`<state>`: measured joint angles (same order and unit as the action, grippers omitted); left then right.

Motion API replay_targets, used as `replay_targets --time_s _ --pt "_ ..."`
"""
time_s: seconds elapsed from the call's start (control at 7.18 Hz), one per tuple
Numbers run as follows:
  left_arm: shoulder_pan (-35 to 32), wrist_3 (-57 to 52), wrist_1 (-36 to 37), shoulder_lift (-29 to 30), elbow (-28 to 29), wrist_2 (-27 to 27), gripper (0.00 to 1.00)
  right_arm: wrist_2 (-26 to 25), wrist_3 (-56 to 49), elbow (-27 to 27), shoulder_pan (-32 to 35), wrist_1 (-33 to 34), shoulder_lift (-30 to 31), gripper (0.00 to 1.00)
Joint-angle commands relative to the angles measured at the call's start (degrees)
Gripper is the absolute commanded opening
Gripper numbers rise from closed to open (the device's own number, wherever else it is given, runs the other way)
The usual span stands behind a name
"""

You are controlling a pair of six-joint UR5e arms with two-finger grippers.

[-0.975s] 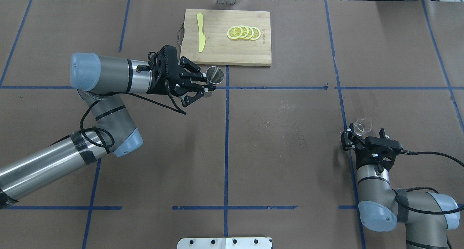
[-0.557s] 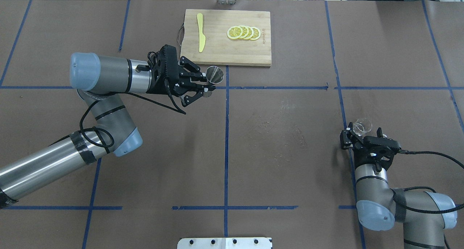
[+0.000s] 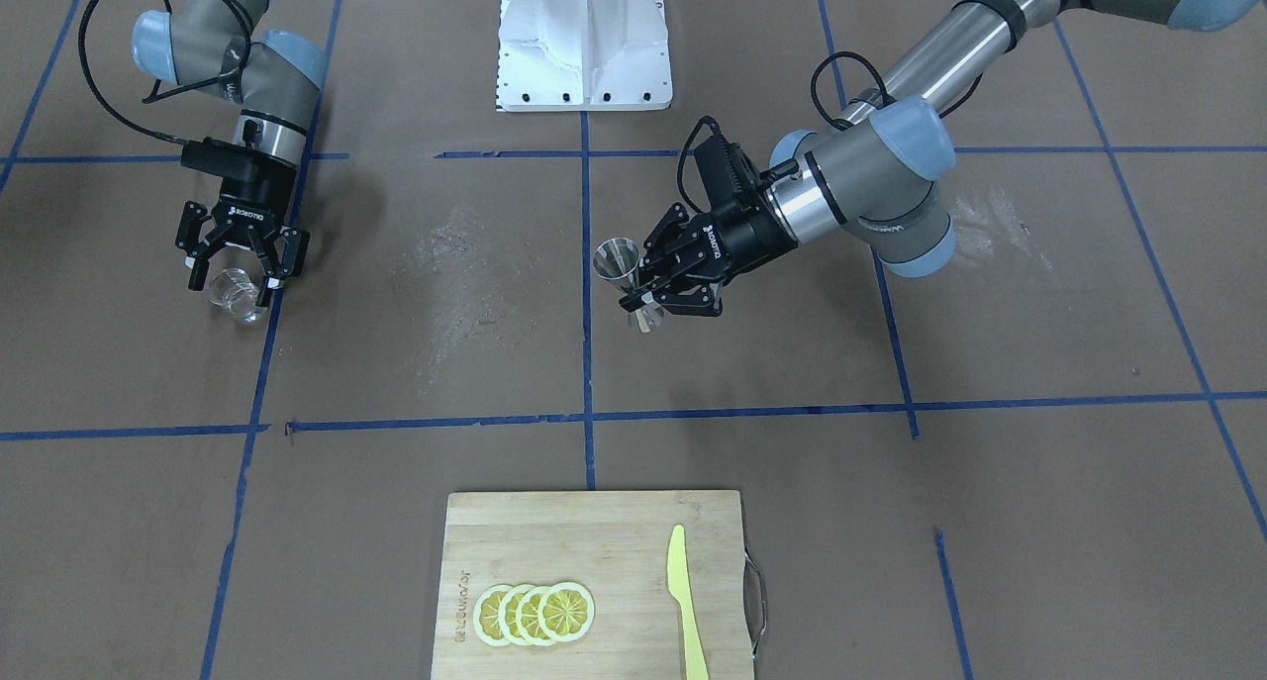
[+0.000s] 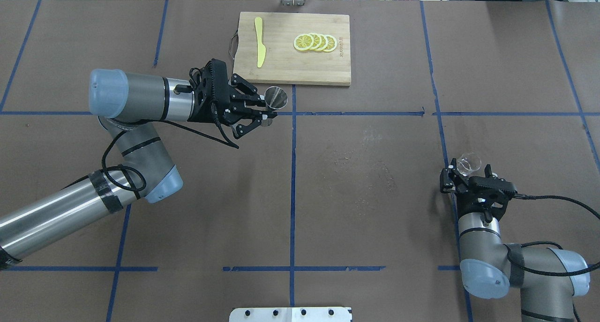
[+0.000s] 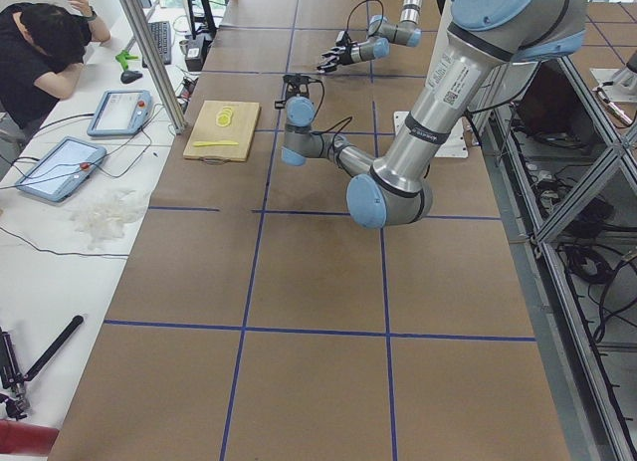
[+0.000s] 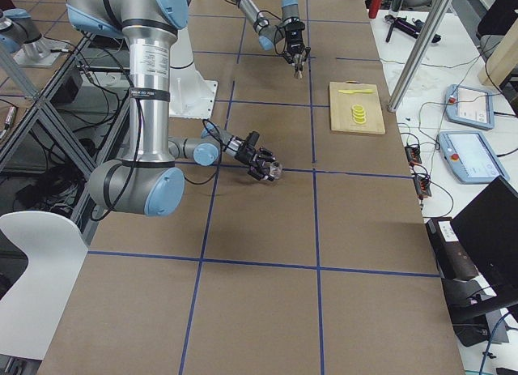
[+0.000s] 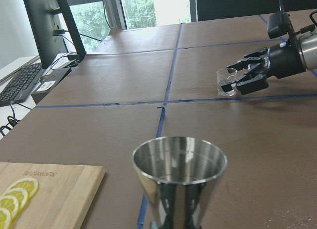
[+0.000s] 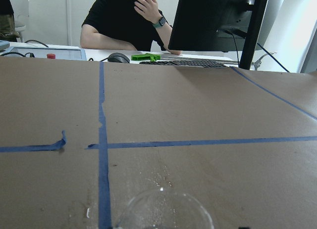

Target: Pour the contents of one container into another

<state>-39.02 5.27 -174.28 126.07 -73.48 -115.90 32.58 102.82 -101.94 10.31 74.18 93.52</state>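
Little has moved in the last second. The left pincer (image 3: pixel 641 290) has held the jigger (image 3: pixel 616 260) almost still. The right arm has eased slightly toward the centre, and the glass (image 3: pixel 235 299) has stayed where it was.

The left pincer is closed on the jigger's narrow waist, one finger on each side. In the left wrist view the steel cup stands upright with its mouth open to the ceiling. Whether it holds liquid cannot be told, but its foot is clear of the worktop (image 4: pixel 365 209). In the overhead view the jigger hangs just beside the near edge of the board (image 4: pixel 300 71), close to the middle line of blue tape (image 4: pixel 293 181).

The right pincer (image 3: pixel 234 282) is spread wide with a finger on each side of the small clear glass, and a slim gap shows on both sides, so nothing is gripped. The glass stands on the worktop far out on the robot's right, next to another tape line and well apart from the jigger. In the right wrist view only its rim shows, at the bottom edge.

On the board lie a fanned row of lemon slices (image 4: pixel 315 42) and, apart from them, a yellow knife (image 4: pixel 259 41). Beyond the worktop a person (image 8: pixel 129 21) in a dark top sits at a desk beside a monitor (image 8: pixel 218 21), one hand raised to the head.
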Motion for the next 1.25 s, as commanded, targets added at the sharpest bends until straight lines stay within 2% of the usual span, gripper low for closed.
replay_targets --time_s 0.0,0.28,0.42,0.56,0.7,0.84,1.11 --pt "0.0 0.0 -0.1 0.0 0.0 0.0 0.0 0.0 -0.4 0.8 0.0 0.0 0.0 0.84" --pt "0.0 0.0 -0.3 0.0 0.0 0.0 0.0 0.0 -0.4 0.9 -0.1 0.0 0.0 0.84" --pt "0.0 0.1 -0.4 -0.1 -0.1 0.0 0.0 0.0 -0.4 0.9 -0.1 0.0 0.0 0.78" --pt "0.0 0.1 -0.4 -0.3 -0.3 0.0 0.0 0.0 -0.4 1.0 -0.1 0.0 0.0 0.45" --pt "0.0 0.1 -0.4 -0.4 -0.6 0.0 0.0 0.1 -0.7 1.0 -0.1 0.0 0.0 0.17" --pt "-0.2 0.1 -0.4 -0.5 -1.0 0.0 0.0 0.0 -1.2 1.0 0.0 -0.1 0.0 0.0" --pt "-0.3 0.1 -0.4 -0.4 -1.1 0.0 0.0 -0.1 -2.6 0.5 0.1 -0.2 -0.8 0.0"
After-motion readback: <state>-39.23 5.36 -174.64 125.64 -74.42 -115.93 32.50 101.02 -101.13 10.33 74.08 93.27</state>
